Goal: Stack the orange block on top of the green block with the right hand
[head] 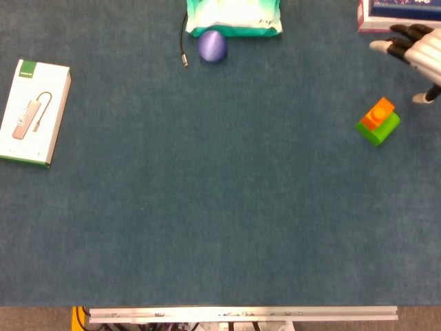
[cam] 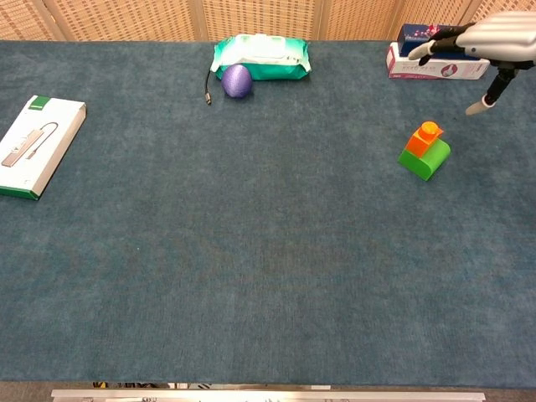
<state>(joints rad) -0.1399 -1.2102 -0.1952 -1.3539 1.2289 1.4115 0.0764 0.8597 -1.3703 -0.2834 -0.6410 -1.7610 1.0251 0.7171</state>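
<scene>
The orange block [head: 380,112] [cam: 424,139] sits on top of the green block [head: 378,130] [cam: 425,160] at the right of the blue table. My right hand [head: 422,58] [cam: 486,42] hovers up and to the right of the stack, well apart from it, with its fingers spread and nothing in them. The left hand shows in neither view.
A white and green box [head: 33,112] [cam: 36,144] lies at the left edge. A purple egg-shaped ball [head: 212,45] [cam: 236,80], a cable and a wipes pack [head: 234,17] [cam: 261,56] sit at the back. Stacked boxes [cam: 430,60] stand at the back right, near my right hand.
</scene>
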